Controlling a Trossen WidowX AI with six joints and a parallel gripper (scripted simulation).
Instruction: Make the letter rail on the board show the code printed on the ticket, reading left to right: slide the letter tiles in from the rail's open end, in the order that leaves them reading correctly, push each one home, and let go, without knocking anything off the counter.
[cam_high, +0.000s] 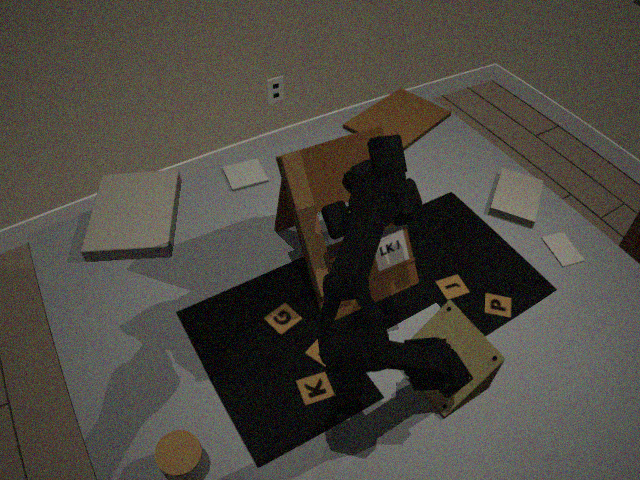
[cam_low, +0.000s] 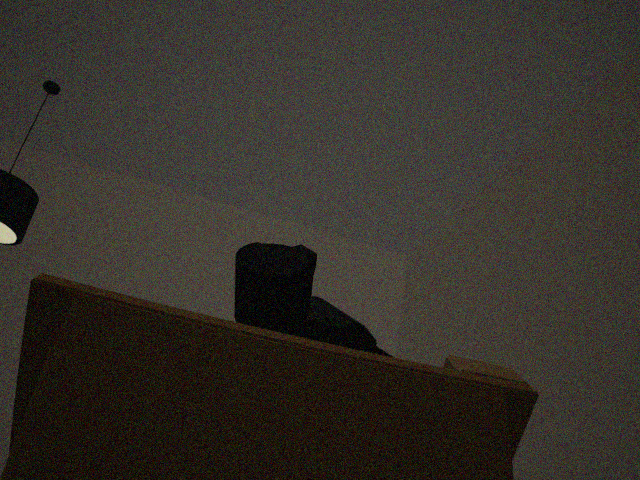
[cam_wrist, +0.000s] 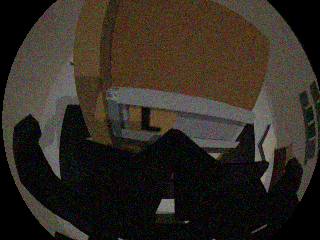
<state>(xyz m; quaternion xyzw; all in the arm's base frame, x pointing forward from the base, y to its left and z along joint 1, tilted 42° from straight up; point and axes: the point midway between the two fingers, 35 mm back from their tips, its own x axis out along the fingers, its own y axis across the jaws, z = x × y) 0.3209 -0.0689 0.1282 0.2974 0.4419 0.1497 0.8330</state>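
Two loose letters leftmost on the black mat, G tile and K tile, lying flat and apart; between these and the arm, one tile with its letter hidden. Next rightward, the leaning board and its pale rail. Inside, toward the left end by the wrist view, L tile, upright and readable, with a narrow gap apparently at its left. To the right, one end effector, fully closed, empty, tips low in front of the rail and close to the L. Exact contact: cannot tell. Step in hand, as judged: seating of the L. Recommended handling: tips kept together, set against the tile's right edge, eased leftward along the channel, level, without prying at the lips; pressure stopped at the end wall, then straight withdrawal. Chief risks: tilting and jamming of the tile, or shoving of the board across the counter. Further right, one ticket, marked LKJ; J tile, flat, for last place after K; P tile, surplus to the code.
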